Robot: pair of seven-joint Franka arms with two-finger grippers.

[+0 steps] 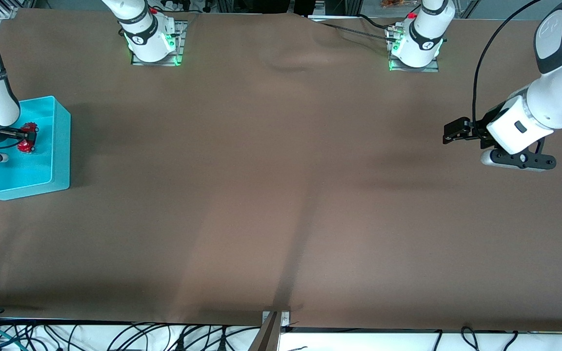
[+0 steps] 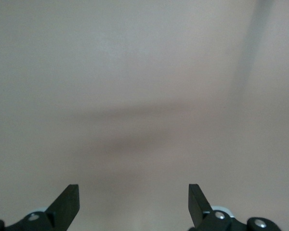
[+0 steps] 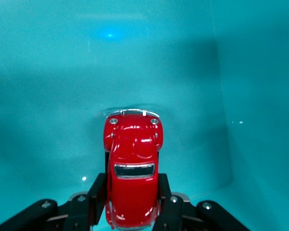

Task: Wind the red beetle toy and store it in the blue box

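Observation:
The red beetle toy [image 1: 27, 146] hangs inside the blue box [image 1: 61, 146], which stands at the right arm's end of the table. My right gripper [image 1: 26, 137] reaches down into the box and is shut on the toy. In the right wrist view the glossy red beetle toy [image 3: 132, 163] sits between the black fingers [image 3: 97, 187], gripped on both sides, nose toward the box's cyan floor [image 3: 192, 72]. My right gripper [image 3: 132, 182] holds it just above that floor. My left gripper [image 1: 449, 132] waits open over bare table at the left arm's end, nothing between its fingers [image 2: 67, 202].
A brown cloth [image 1: 281, 195] covers the whole table, with a slight wrinkle near the arms' bases. Cables lie along the table edge nearest the front camera. The left wrist view shows only cloth under my left gripper [image 2: 134, 199].

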